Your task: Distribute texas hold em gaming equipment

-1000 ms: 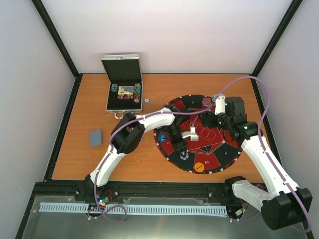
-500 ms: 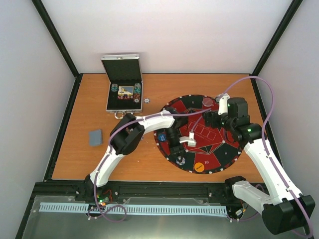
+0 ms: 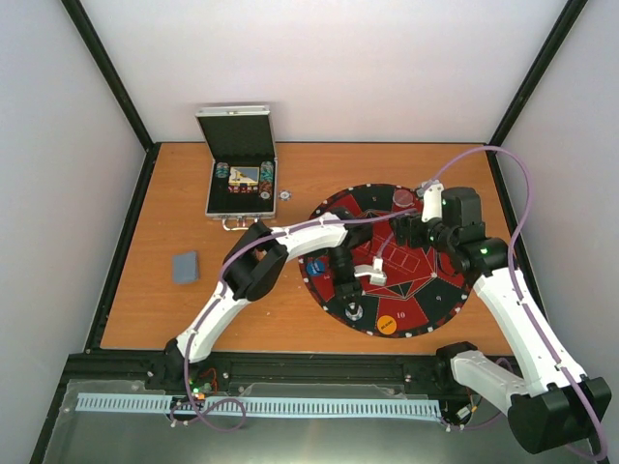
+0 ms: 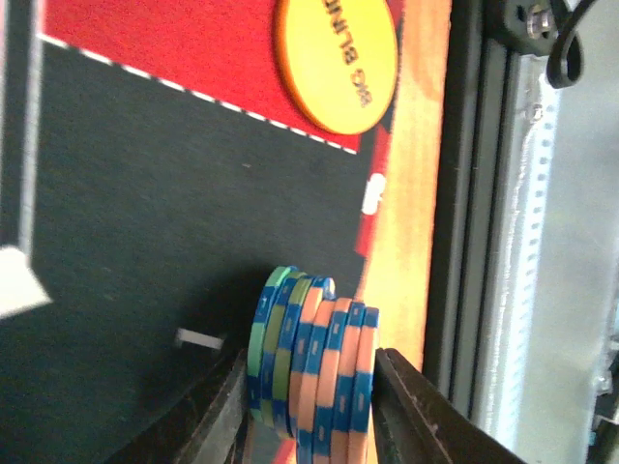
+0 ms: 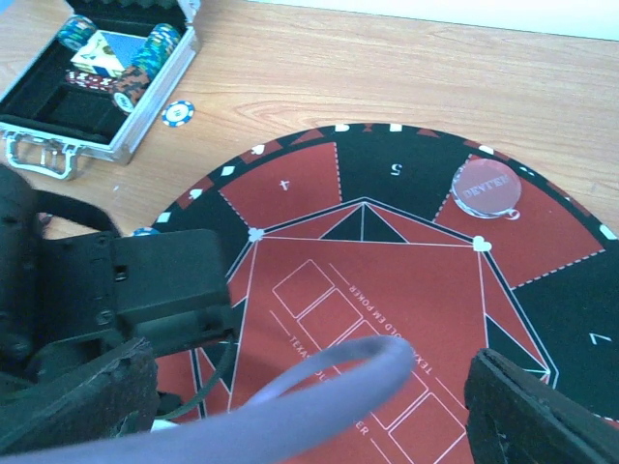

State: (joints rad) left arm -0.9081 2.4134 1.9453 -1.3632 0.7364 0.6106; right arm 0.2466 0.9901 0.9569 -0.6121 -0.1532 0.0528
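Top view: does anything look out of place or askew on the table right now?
One loose chip lies on the bare tabletop beside the open case, outside its slots. The chip stack in the left tool is staggered, not squared.

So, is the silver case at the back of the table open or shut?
Open. The silver case has its lid standing up, and the poker chips inside it are exposed.
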